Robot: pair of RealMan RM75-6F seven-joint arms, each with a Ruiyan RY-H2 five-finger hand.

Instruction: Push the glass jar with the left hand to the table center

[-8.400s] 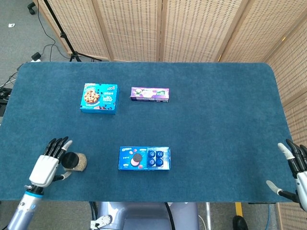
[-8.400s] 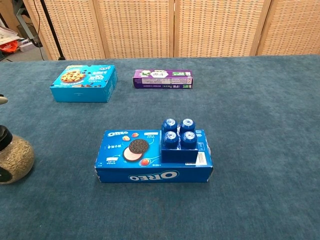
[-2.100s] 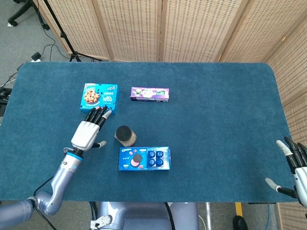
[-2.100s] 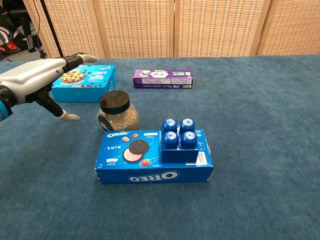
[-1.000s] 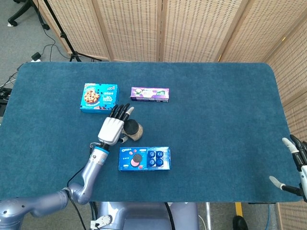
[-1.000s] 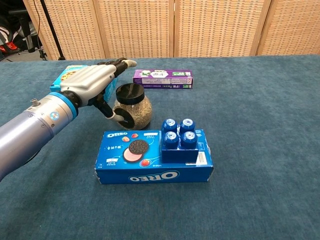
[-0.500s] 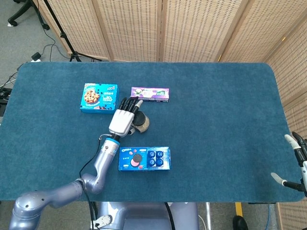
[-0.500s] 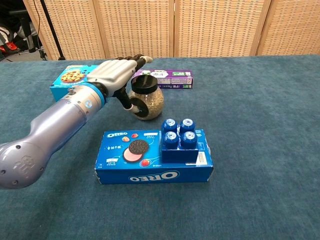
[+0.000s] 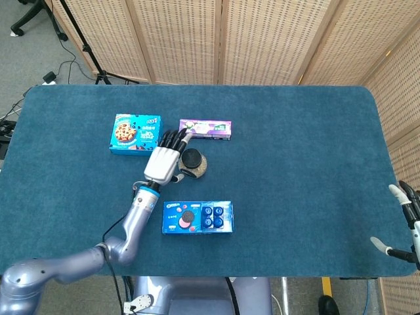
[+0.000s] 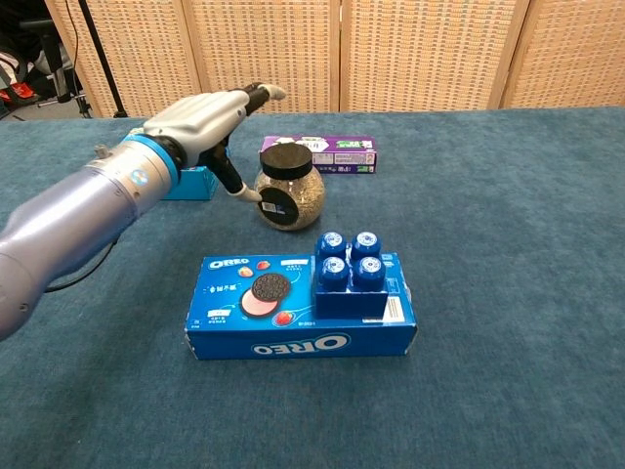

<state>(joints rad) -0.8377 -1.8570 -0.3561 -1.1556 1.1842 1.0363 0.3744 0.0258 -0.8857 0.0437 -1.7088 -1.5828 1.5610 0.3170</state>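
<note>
Glass jar (image 10: 288, 191): round-bodied, black lid, black round label on its side, filled with pale grain-like contents. It stands upright near the table (image 9: 302, 151) centre, between the purple box (image 9: 205, 128) and the Oreo box (image 9: 197, 217). Left hand (image 10: 200, 119) sits just left of it, fingers extended, thumb at the jar's side, holding nothing. Right hand (image 9: 408, 223) is at the table's near right corner, fingers spread.

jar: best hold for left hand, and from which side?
Probably the rounded glass body below the black lid of the jar, approached from its left, where the left hand already is. The jar stands upright; the purple box sits close behind it and the Oreo box in front.
</note>
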